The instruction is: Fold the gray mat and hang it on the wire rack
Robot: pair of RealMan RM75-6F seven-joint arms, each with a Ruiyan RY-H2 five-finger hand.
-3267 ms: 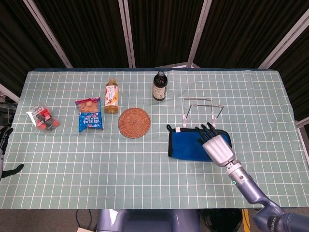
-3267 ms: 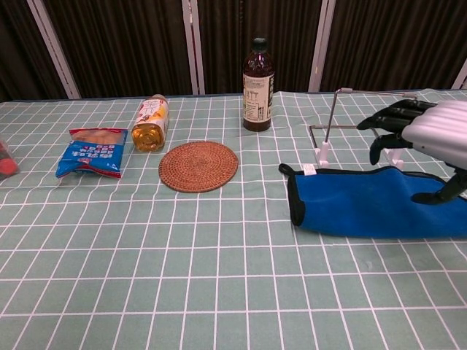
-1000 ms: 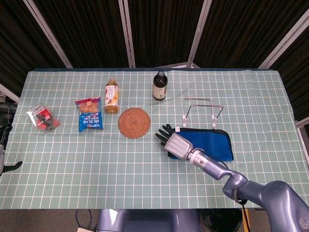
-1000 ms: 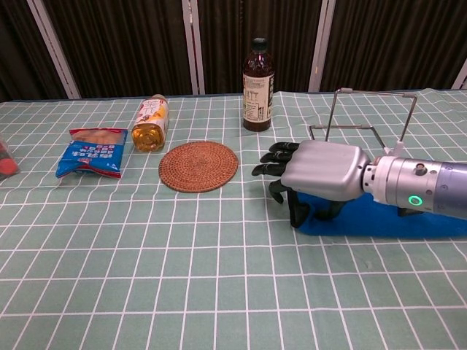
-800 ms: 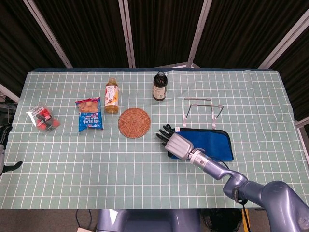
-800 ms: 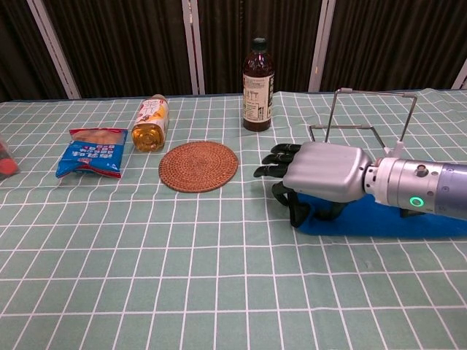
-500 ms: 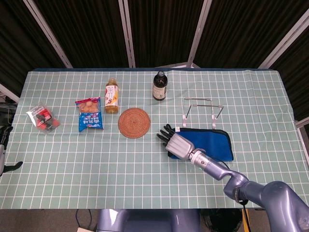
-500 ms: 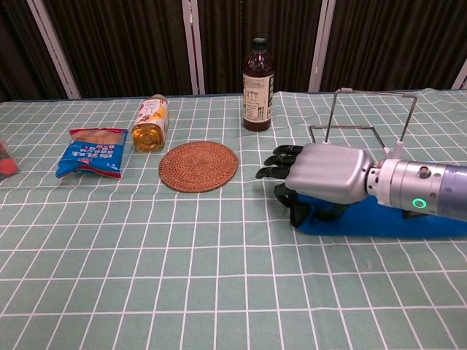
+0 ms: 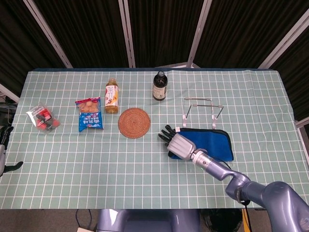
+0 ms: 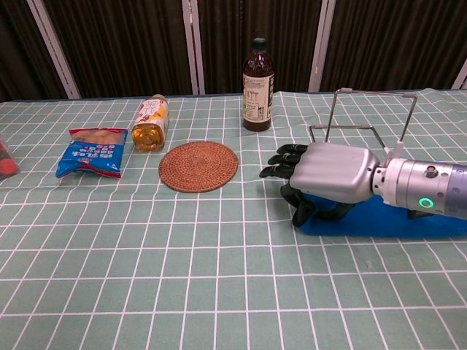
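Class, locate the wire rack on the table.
In the head view the wire rack stands right of centre, just behind the blue mat and to the right of the dark bottle.

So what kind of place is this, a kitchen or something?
More likely a robot test booth than a kitchen: black curtains on metal poles close off the table, and groceries like a bottle and snack bag are laid out in a row as props.
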